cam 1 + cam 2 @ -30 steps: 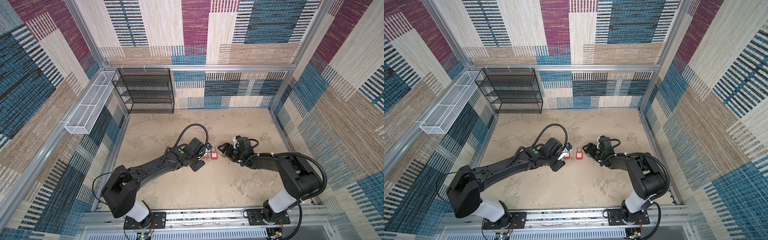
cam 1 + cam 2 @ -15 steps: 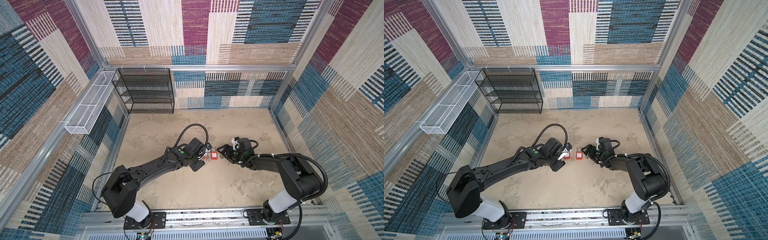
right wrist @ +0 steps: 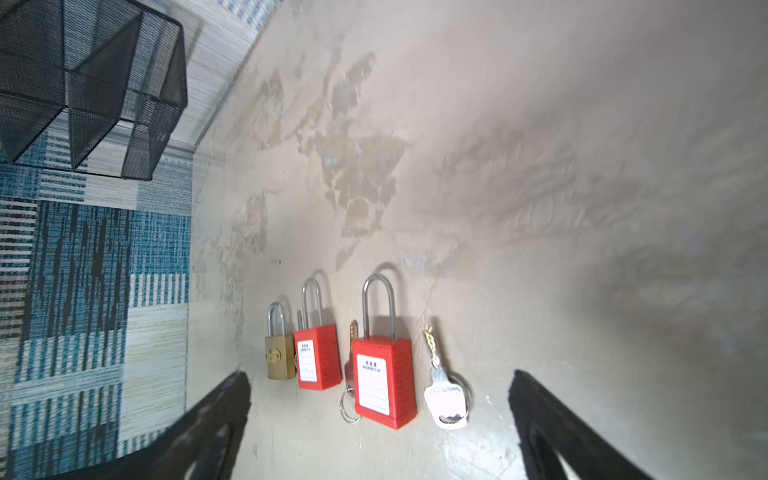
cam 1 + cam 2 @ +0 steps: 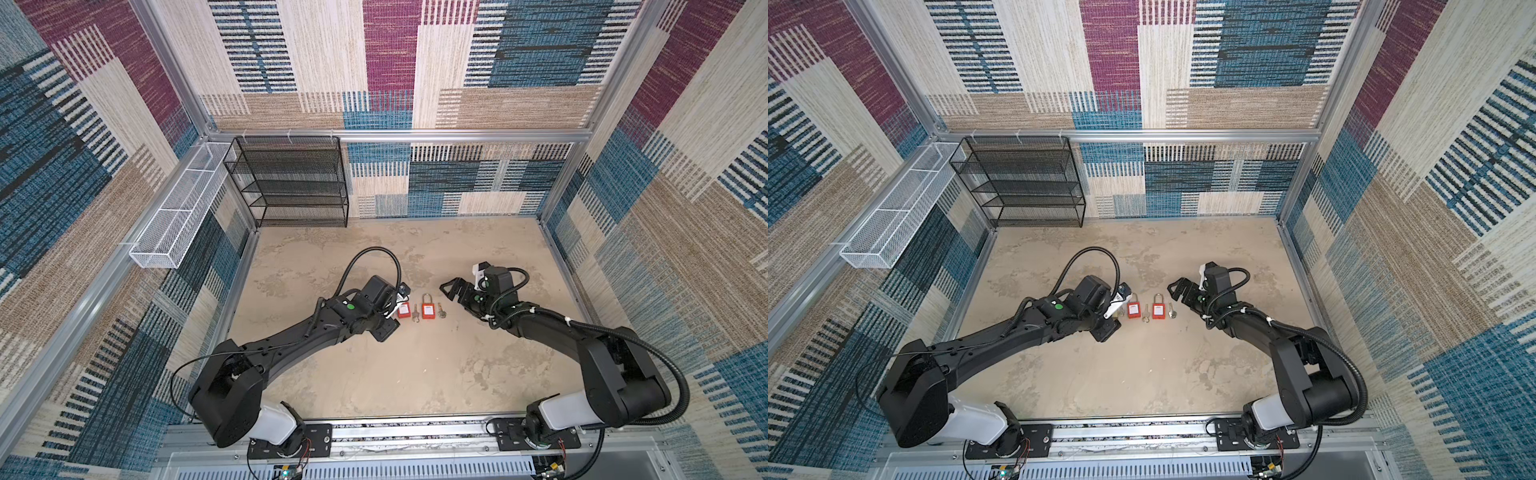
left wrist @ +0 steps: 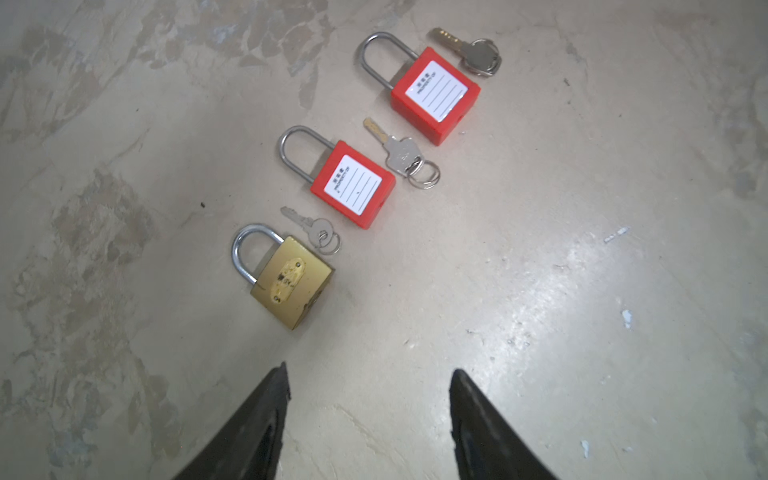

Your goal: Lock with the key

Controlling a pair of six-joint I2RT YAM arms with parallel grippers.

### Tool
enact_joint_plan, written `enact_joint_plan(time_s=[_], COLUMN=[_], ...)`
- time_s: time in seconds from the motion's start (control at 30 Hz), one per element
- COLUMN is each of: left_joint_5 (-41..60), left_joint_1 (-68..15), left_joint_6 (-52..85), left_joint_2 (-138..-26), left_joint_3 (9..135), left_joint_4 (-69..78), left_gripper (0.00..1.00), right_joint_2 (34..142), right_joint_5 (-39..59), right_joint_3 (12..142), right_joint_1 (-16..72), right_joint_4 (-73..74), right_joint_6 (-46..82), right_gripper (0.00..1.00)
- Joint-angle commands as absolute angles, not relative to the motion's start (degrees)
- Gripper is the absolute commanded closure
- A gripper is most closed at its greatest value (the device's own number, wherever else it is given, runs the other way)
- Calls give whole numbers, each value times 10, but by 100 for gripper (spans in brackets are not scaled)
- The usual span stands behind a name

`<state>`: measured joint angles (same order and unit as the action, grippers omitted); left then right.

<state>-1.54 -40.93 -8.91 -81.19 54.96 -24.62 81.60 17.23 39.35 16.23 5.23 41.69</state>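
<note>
Three padlocks lie in a row on the floor, each with its own key beside it. Seen from the left wrist, the brass padlock (image 5: pixel 291 282) with a small key (image 5: pixel 313 230) is nearest, then a small red padlock (image 5: pixel 353 185) with a key (image 5: pixel 399 151), then a larger red padlock (image 5: pixel 436 95) with a key (image 5: pixel 473 52). My left gripper (image 5: pixel 370 372) is open and empty just short of the brass padlock. My right gripper (image 3: pixel 379 376) is open wide and empty, facing the larger red padlock (image 3: pixel 384 380) and its key (image 3: pixel 444 397). In both top views the right gripper (image 4: pixel 451 289) hovers right of the row.
A black mesh shelf rack (image 4: pixel 291 183) stands at the back left against the wall. A white wire basket (image 4: pixel 178 208) hangs on the left wall. The left arm (image 4: pixel 291 345) and right arm (image 4: pixel 548 328) stretch over the floor from the front rail.
My right gripper has opened wider and risen a little. The left arm has moved a little left and the locks have stayed in place.
</note>
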Motion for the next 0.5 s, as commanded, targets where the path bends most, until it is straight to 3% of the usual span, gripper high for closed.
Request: enact_joint_plan(time_s=[0.0, 0.03, 0.17, 0.47], left_joint_5=[42, 47, 54, -29], left_joint_1=[-376, -363, -297, -147], left_joint_6=[-63, -56, -19, 66], left_joint_2=[-773, -759, -695, -553], left_joint_3=[516, 506, 453, 257], left_joint_4=[-169, -157, -90, 177], left_gripper=[16, 2, 1, 1], right_joint_2=[792, 788, 768, 687], right_joint_5=[92, 83, 25, -191], right_joint_3=[419, 427, 436, 309], right_joint_1=[152, 148, 142, 141], right_joint_4=[22, 21, 53, 273], right_joint_6=[352, 342, 300, 152], right_gripper=[1, 1, 1, 1])
